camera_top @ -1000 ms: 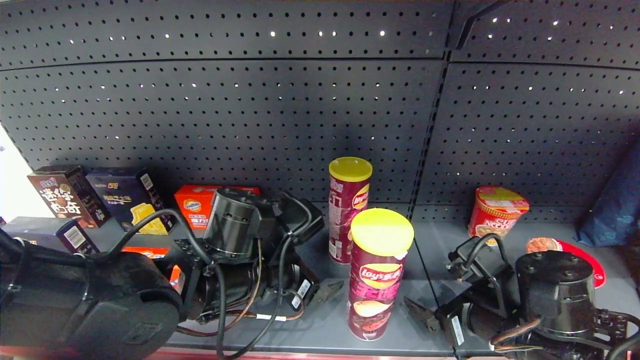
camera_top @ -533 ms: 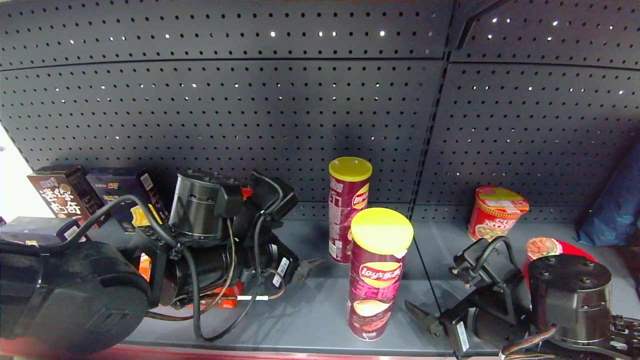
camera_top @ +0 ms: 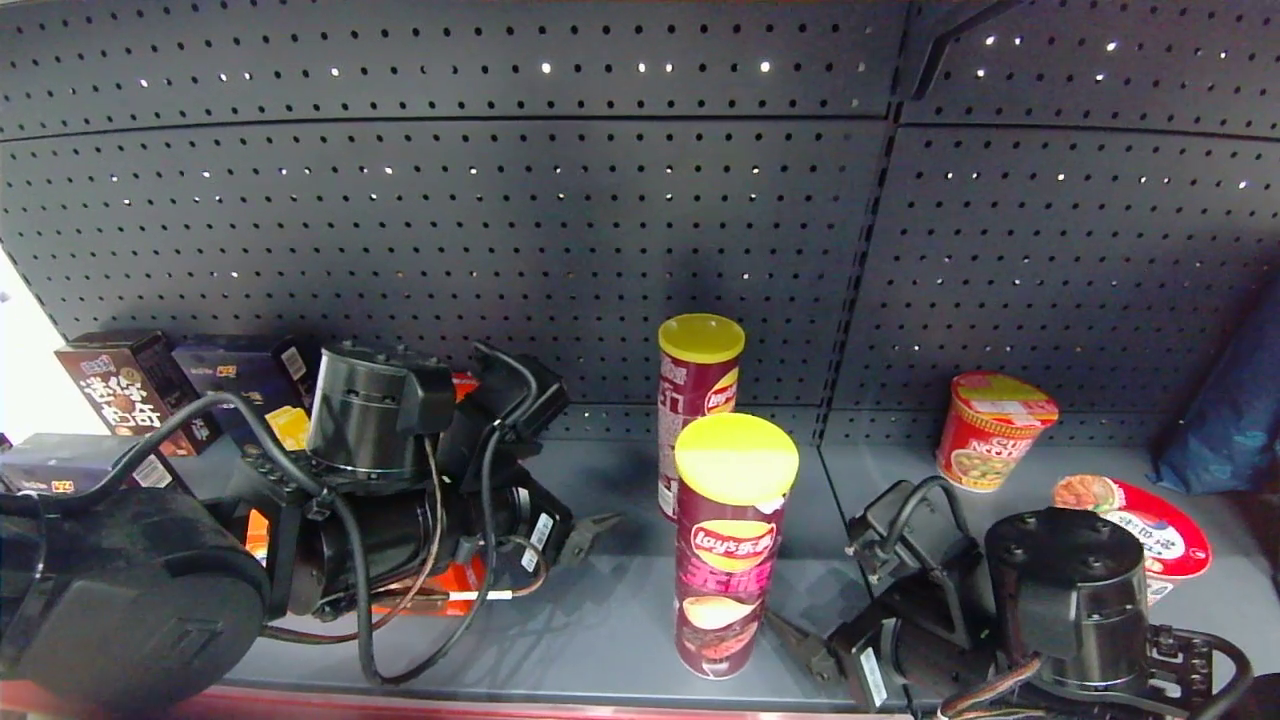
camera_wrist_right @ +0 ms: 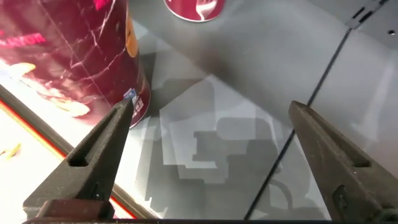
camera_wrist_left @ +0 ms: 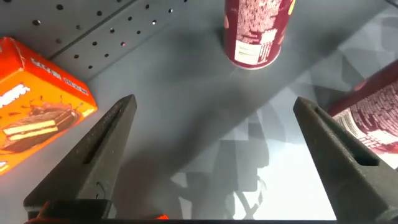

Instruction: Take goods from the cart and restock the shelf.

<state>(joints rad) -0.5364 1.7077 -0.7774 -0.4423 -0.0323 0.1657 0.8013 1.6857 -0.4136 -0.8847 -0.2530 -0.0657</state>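
Maroon chip tube with yellow lid (camera_top: 735, 545) has slid a bit toward the grey metal shelf's (camera_top: 620, 640) left end, upright near the front edge. Right gripper (camera_wrist_right: 210, 107) followed, spread, maybe nudging it. Left gripper (camera_wrist_left: 214, 102), spread and empty, backed off. Looks like final tidying.

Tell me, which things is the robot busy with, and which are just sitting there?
Part of the job: front chip can, probably just shelved; open left gripper; open right gripper beside it; the shelf.

Just sitting there: rear chip can, noodle cup, orange box, dark boxes, red-lidded noodle bowl, blue bag.
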